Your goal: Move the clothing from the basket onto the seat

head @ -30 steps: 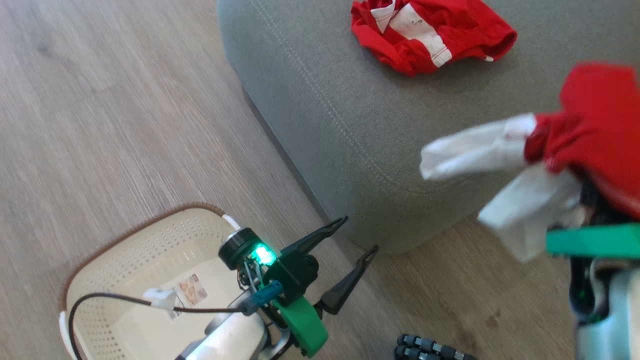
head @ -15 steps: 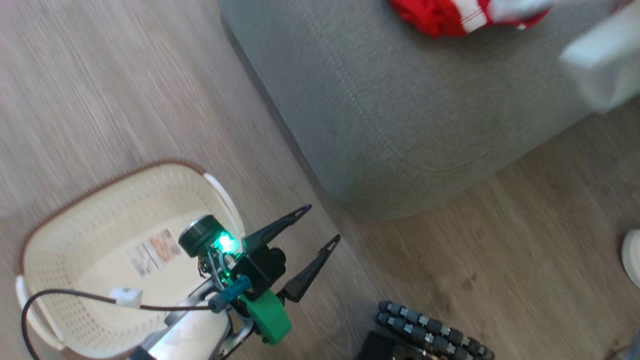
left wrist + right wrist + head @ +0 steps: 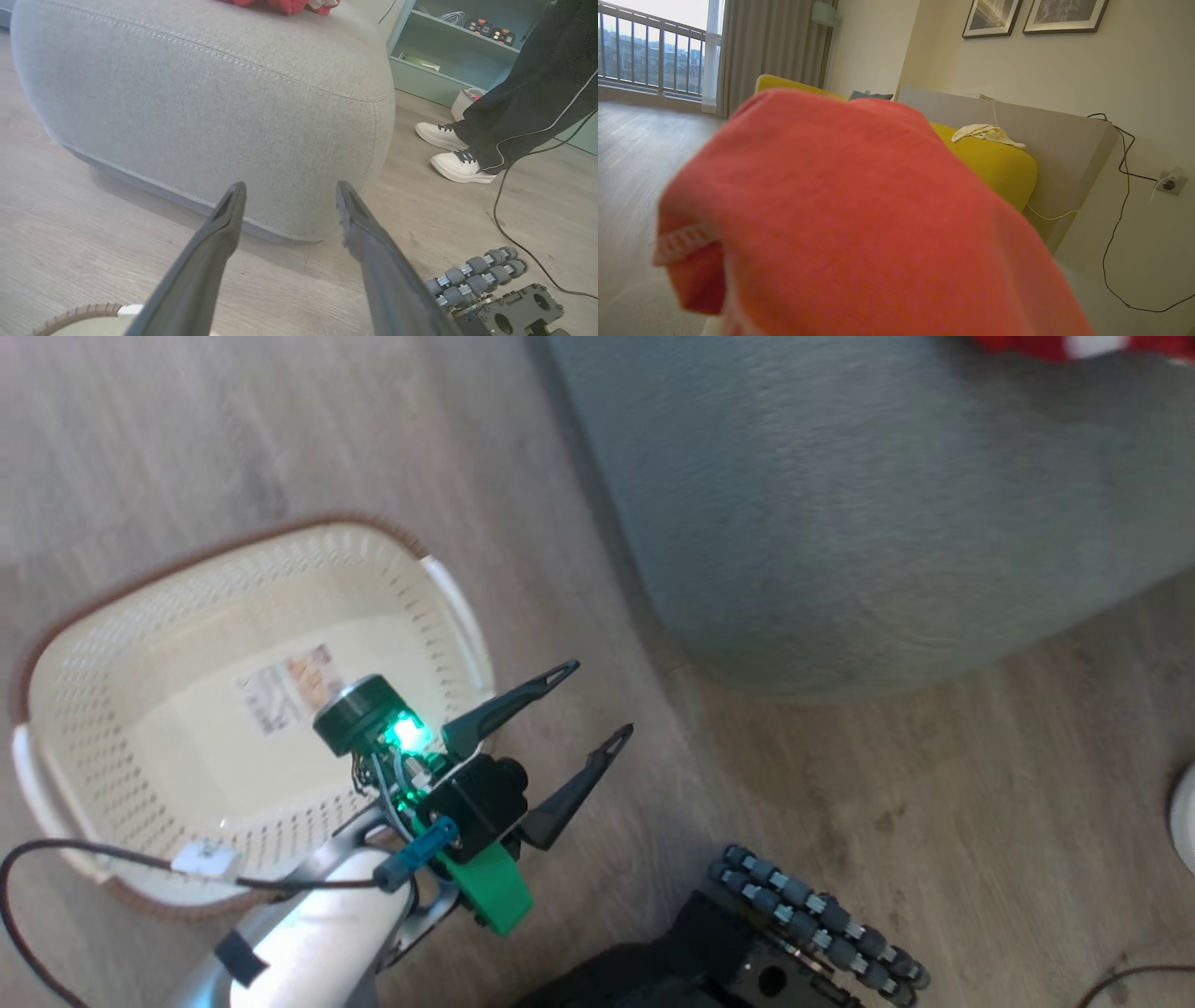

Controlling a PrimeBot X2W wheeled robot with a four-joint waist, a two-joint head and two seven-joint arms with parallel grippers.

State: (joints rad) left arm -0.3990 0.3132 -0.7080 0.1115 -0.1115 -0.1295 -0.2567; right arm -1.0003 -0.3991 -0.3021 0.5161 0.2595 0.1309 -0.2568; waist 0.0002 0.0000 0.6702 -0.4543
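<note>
**A:** What floor and room are these?

**B:** A pale wood-look plank floor [image 3: 187, 429] lies under the left hand [image 3: 599, 698]; its two fingers stand wide apart, holding nothing; straight ahead of their tips is the seat [image 3: 210, 93], grey fabric with a stitched seam; past it, to the hand's right, are a teal shelf [image 3: 444, 60] and a person's white shoes [image 3: 460, 165].

**A:** And the task's things?

**B:** The basket [image 3: 140, 616] sits just beside that hand, to its left and behind its fingers; some red clothing [image 3: 280, 3] lies on the seat's far top; more of it [image 3: 859, 210] drapes over the right hand, which is closed on it, fingers hidden.

**A:** Any writing?

**B:** A sticker label [image 3: 285, 689] is on the basket's bottom; too blurred to read.

**A:** Beyond the right hand?

**B:** A window [image 3: 644, 51] with a railing; a curtain [image 3: 770, 51]; a yellow sofa [image 3: 994, 163]; two framed pictures [image 3: 992, 16]; a wall socket [image 3: 1169, 183].
</note>
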